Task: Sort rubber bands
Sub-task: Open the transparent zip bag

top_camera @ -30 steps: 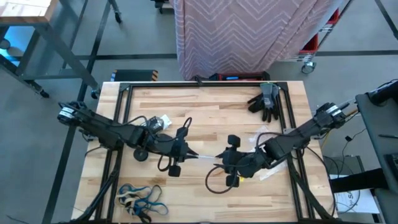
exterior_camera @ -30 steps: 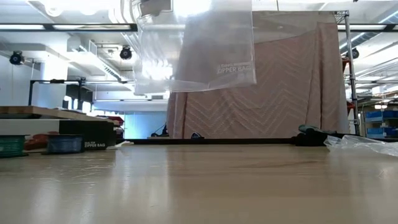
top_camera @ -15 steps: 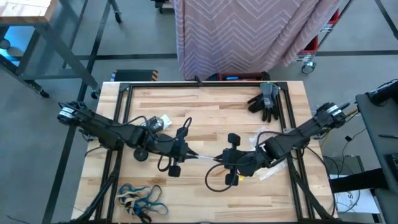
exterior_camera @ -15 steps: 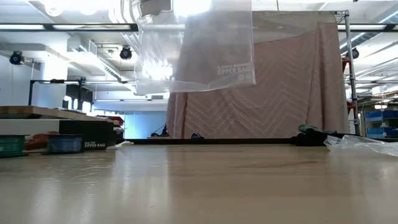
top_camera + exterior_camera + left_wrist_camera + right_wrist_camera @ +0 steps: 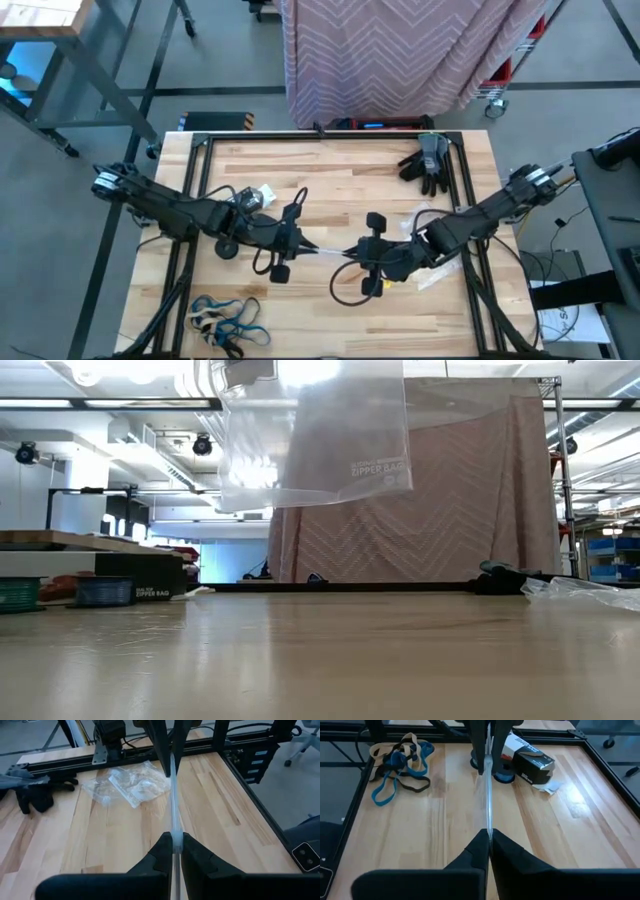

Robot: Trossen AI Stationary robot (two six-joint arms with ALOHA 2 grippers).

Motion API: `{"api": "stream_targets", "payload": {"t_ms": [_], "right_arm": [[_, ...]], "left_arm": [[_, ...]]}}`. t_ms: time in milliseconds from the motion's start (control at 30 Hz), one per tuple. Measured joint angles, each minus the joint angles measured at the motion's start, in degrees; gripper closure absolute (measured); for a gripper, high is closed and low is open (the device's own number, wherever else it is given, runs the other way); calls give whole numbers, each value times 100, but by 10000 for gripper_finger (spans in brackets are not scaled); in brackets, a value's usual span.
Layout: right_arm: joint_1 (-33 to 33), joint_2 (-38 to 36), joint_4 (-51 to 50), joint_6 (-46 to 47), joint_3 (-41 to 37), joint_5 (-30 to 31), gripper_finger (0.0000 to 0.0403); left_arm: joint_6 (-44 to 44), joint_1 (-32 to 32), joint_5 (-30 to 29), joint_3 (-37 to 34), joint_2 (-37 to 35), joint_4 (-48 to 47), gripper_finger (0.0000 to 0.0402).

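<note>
High view: both arms meet mid-bench, stretching clear zipper bag between them, likely to ready its mouth for filling. Left tool pinches one bag edge; right tool pinches opposite edge. Rubber bands, blue, tan, black, lie tangled at near-left bench corner, well apart from both tools. Gloves sit far right.

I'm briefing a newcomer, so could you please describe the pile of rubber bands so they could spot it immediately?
Start at the wooden table and go to its near corner on the left arm's side. There lies the rubber bands pile, a loose tangle of blue, tan and black loops, the only colourful floppy thing there.
</note>
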Motion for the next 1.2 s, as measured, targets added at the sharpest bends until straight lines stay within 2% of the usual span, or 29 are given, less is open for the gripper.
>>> {"api": "stream_targets", "payload": {"t_ms": [700, 800, 1033, 1200], "right_arm": [[7, -179, -56, -223, 4, -66, 397], [7, -179, 107, -333, 4, -66, 375], [-36, -159, 330, -433, 4, -16, 290], [-88, -43, 366, -441, -4, -24, 272]], "left_arm": [[-137, 0, 3, 1, -136, -334, 393], [-137, 0, 4, 1, -138, -308, 393], [-137, 0, 3, -3, -138, -215, 393], [-128, -4, 4, -3, -138, -89, 392]]}}
